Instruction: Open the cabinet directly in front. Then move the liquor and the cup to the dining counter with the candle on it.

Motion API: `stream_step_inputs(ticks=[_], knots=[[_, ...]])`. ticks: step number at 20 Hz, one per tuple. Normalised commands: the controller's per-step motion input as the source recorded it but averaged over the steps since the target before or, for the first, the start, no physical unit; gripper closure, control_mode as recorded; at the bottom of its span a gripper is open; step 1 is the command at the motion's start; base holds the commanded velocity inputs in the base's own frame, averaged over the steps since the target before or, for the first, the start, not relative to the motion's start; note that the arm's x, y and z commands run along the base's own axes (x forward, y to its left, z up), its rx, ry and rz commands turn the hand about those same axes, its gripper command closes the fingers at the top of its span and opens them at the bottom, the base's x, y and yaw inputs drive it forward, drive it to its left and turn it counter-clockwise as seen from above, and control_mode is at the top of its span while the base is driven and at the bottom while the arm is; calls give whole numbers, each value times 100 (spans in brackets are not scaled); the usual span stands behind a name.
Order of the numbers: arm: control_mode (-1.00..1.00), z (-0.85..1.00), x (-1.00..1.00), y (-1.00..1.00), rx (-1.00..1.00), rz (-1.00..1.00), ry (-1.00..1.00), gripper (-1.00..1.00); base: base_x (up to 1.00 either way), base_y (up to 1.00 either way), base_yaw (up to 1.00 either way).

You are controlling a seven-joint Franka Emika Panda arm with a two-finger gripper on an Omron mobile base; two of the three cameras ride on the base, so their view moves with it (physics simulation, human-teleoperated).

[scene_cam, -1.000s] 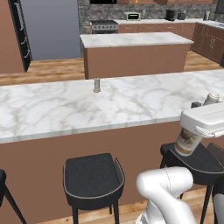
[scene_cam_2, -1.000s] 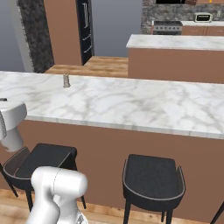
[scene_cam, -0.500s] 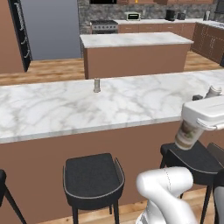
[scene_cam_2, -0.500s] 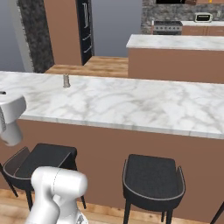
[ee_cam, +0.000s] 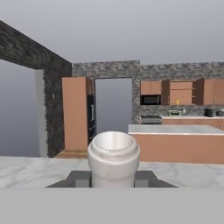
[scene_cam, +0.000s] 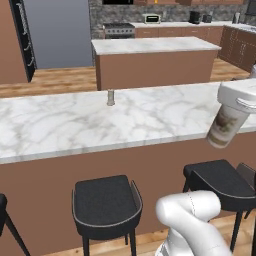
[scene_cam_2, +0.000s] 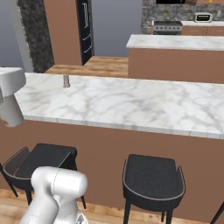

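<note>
In the left base view, the liquor (scene_cam: pixel 224 128) is held by the hand (scene_cam: pixel 235 106) and hangs tilted under it, at the near edge of the dining worktop (scene_cam: pixel 75 125), and the candle (scene_cam: pixel 110 97) is seen far off to the hand's left. In the right base view, the liquor (scene_cam_2: pixel 9 112) is again seen under the hand (scene_cam_2: pixel 8 89), with the candle (scene_cam_2: pixel 66 80) further back on the worktop (scene_cam_2: pixel 131 105). In the hand view, the liquor's (ee_cam: pixel 113 155) round top is pinched between the two dark fingertips (ee_cam: pixel 81 178), and the worktop (ee_cam: pixel 26 173) is spread out beyond it.
</note>
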Motion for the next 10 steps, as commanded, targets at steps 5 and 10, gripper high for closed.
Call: stream_step_inputs(ticks=[5, 10], knots=[[-100, 5, 8, -11, 0, -1, 0, 100, 0, 0, 0], [-100, -11, 18, -5, 0, 0, -6, 100, 0, 0, 0]])
